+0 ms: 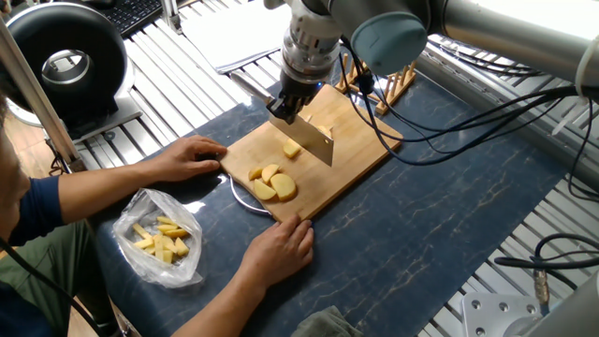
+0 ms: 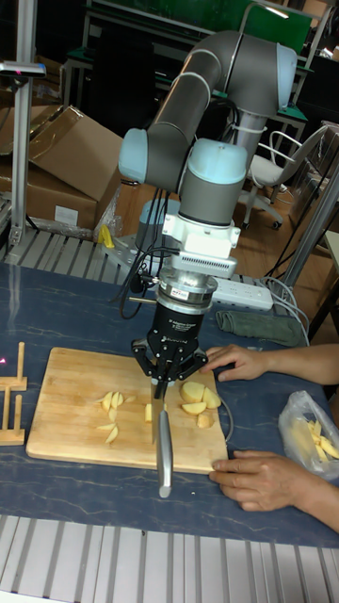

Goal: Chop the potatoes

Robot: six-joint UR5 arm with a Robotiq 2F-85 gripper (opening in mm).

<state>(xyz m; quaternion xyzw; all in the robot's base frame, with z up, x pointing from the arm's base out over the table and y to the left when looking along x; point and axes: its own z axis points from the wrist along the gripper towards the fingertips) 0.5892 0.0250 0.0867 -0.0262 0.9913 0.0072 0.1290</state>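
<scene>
Potatoes (image 2: 111,403) left of the knife (image 2: 165,452) show in both views.

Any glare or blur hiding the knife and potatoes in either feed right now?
Fixed view: sharp enough; the knife blade shows plainly, the potatoes are bright but distinct, and there is mild sheen on the dark table. Tall fixed view: dimmer and softer; the blade appears edge-on and thin, and the gripper is dark against the cutting board.
</scene>
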